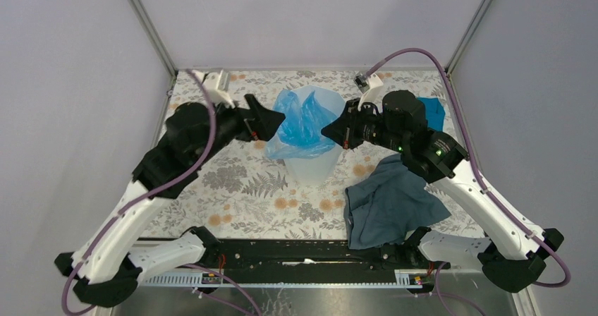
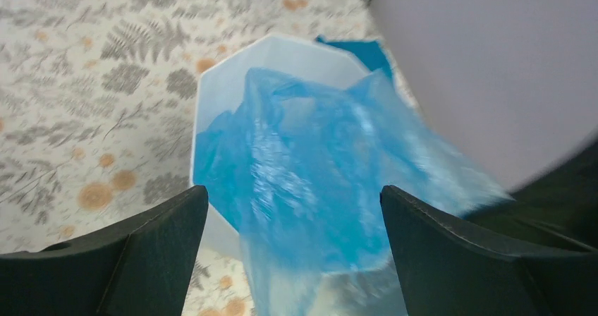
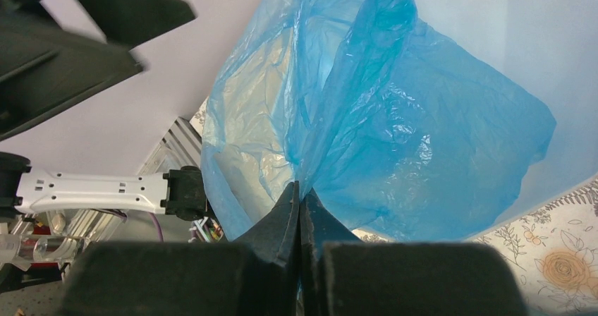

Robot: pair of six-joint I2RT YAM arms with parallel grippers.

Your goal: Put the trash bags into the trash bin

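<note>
Currently pinches a fold of the trash bag (image 3: 423,140) between the closed tips of the right pincer (image 3: 300,192), with most of the film spreading ahead of those tips into the mouth of the trash bin (image 3: 508,41) and some hanging over its rim. Holds the left pincer (image 2: 293,192) wide open, gripping nothing, facing the same bag and bin just ahead of its spread fingers.
</note>
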